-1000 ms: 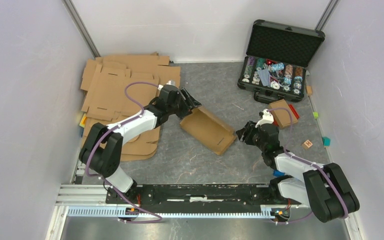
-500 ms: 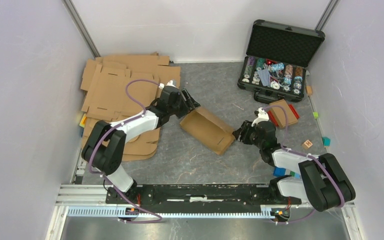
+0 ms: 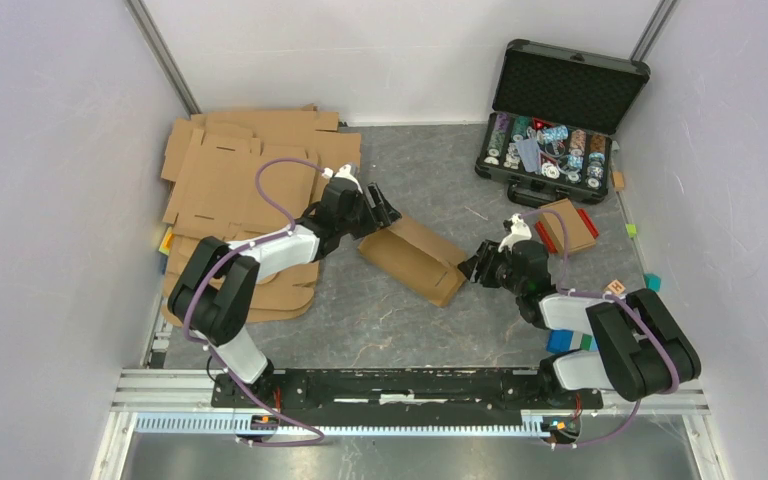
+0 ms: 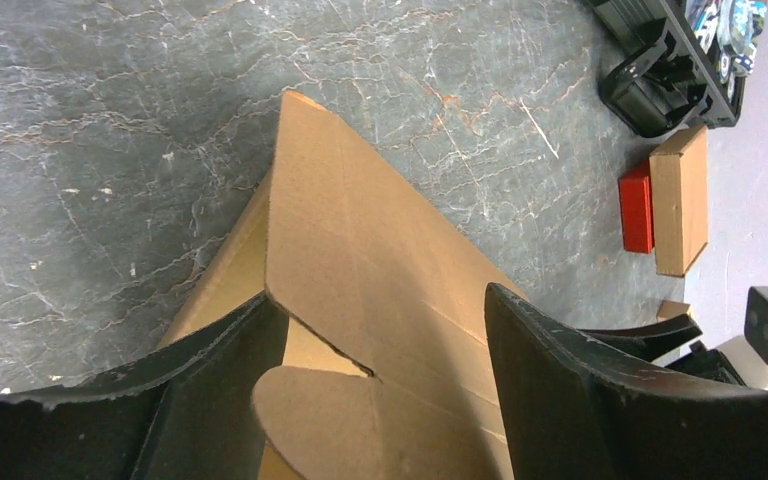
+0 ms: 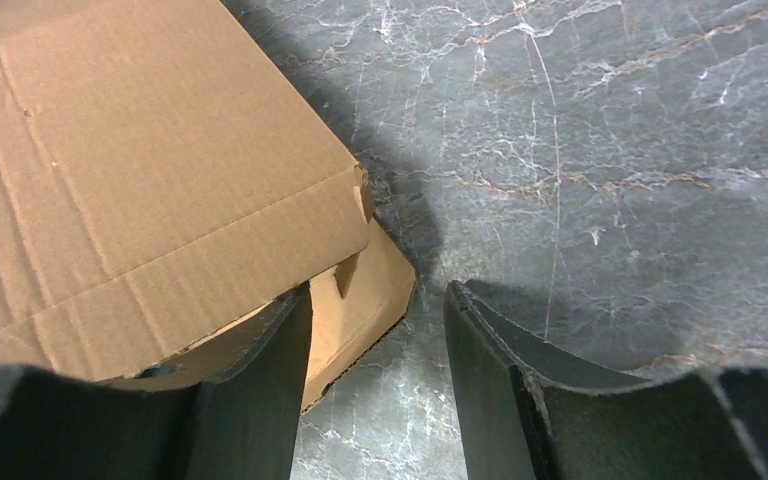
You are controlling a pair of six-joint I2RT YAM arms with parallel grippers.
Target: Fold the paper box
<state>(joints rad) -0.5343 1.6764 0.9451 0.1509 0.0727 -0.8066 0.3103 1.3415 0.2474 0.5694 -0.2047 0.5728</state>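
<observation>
The paper box (image 3: 415,258), brown corrugated cardboard and partly folded, lies slantwise mid-table. My left gripper (image 3: 384,214) is at its far-left end. In the left wrist view that gripper (image 4: 378,295) is open astride the box (image 4: 380,260), above a rounded flap (image 4: 340,420), with the left fingertip (image 4: 250,320) against the top panel's corner. My right gripper (image 3: 470,270) is at the box's near-right end. In the right wrist view it (image 5: 378,295) is open; its left finger (image 5: 260,380) sits under the box's top panel (image 5: 140,180), and a flap corner and bare table lie between the fingers.
Flat cardboard blanks (image 3: 250,170) are stacked at the back left under the left arm. An open black case of poker chips (image 3: 560,110) stands at the back right. A small cardboard box (image 3: 568,225) on red blocks and small coloured blocks (image 3: 615,288) lie near the right wall.
My right gripper has moved slightly left at the box's near-right end. The left gripper has opened a little wider at the far end. The box has barely moved.
</observation>
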